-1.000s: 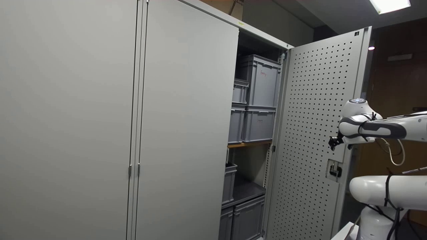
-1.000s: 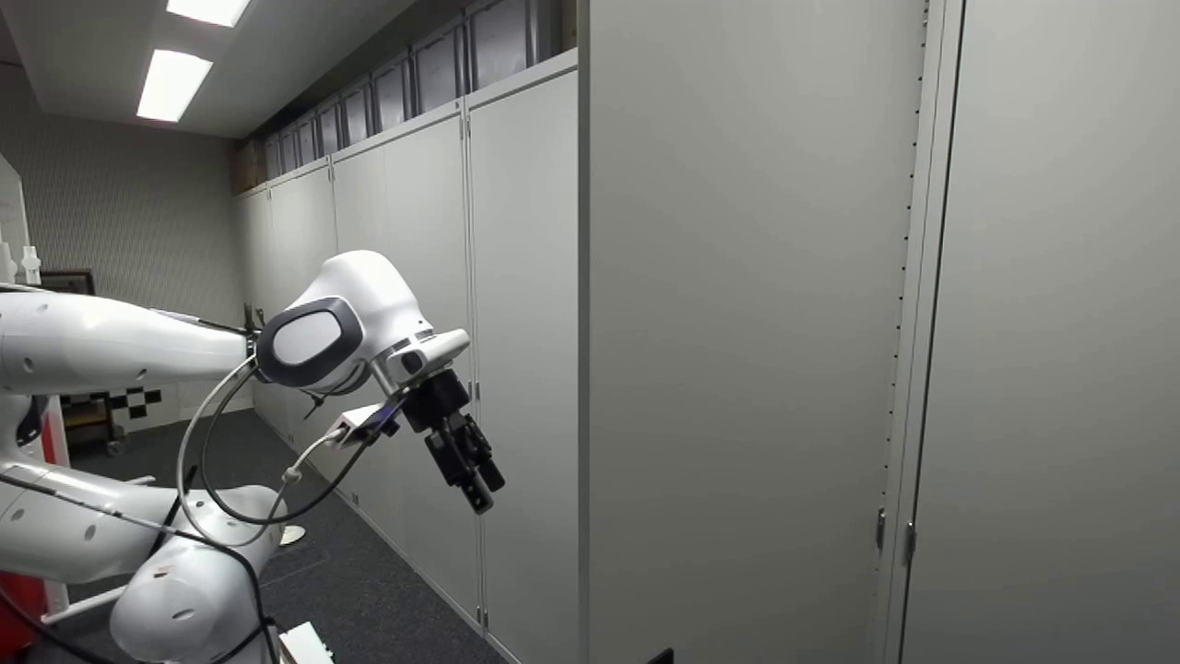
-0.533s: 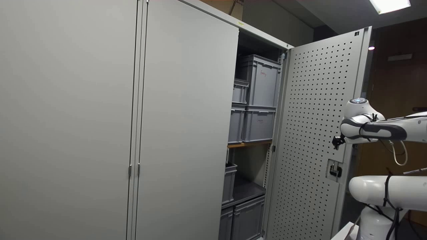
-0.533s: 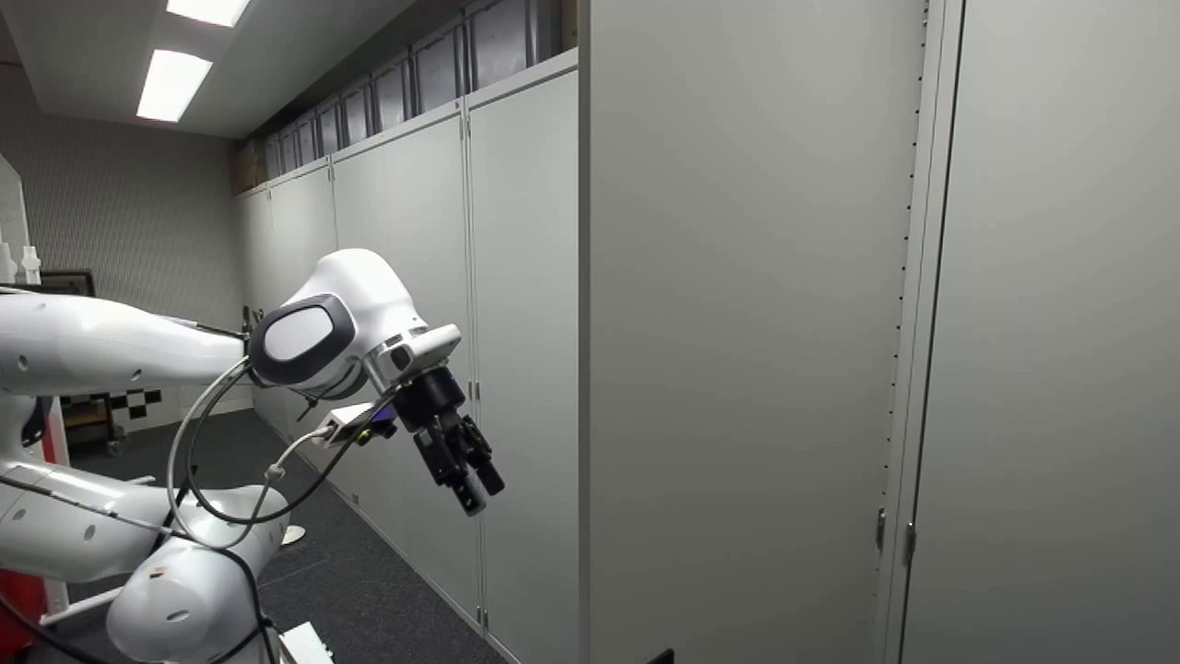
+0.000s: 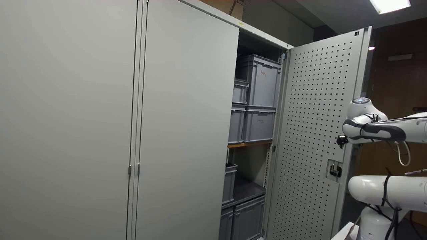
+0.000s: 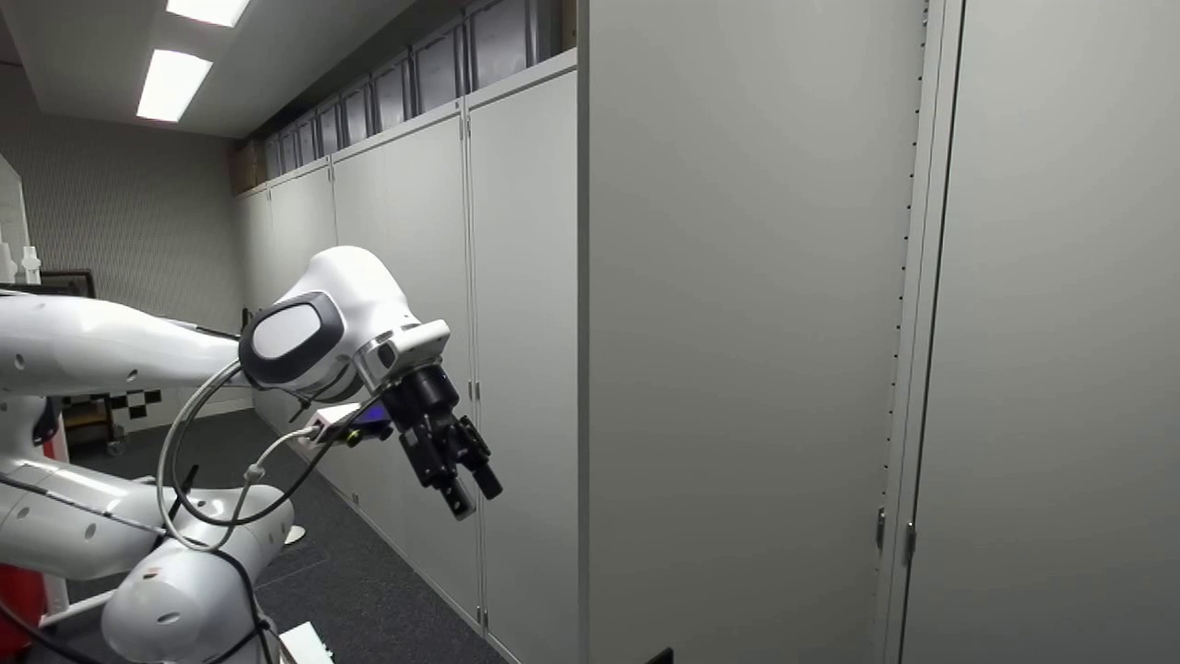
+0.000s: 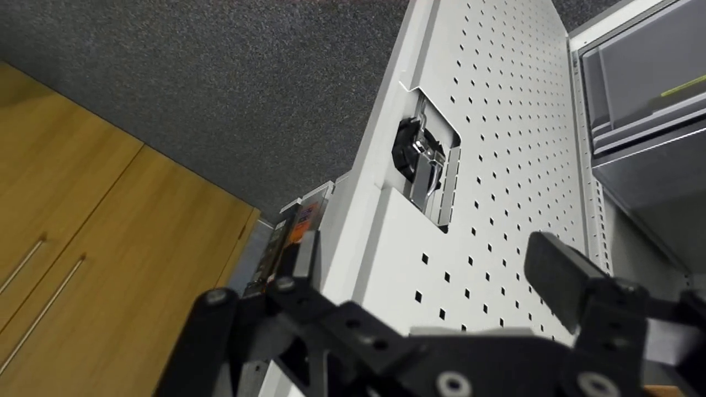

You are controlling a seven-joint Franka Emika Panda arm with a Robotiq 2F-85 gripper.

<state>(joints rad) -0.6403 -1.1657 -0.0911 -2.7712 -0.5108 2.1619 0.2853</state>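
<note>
Among cabinets [image 6: 521, 323], we judge the open door [image 5: 312, 133] stiff and weighty, best held by its free edge [image 5: 363, 63]; near it, our gripper [image 6: 476, 494], spread wide, holds nothing.

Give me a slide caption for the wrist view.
Open gripper facing a perforated cabinet door and its latch, dark carpet beyond.

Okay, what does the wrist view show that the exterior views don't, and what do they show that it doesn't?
Only the wrist view: long bar handles on wooden doors, and an orange-marked item.

Only the exterior views: ceiling lights, the robot's white arm and, in an exterior view, a grey crate marked Empty in red.

Shared: the open gripper, holding nothing, and the open cabinet door; its latch shows in the wrist view and in an exterior view.
</note>
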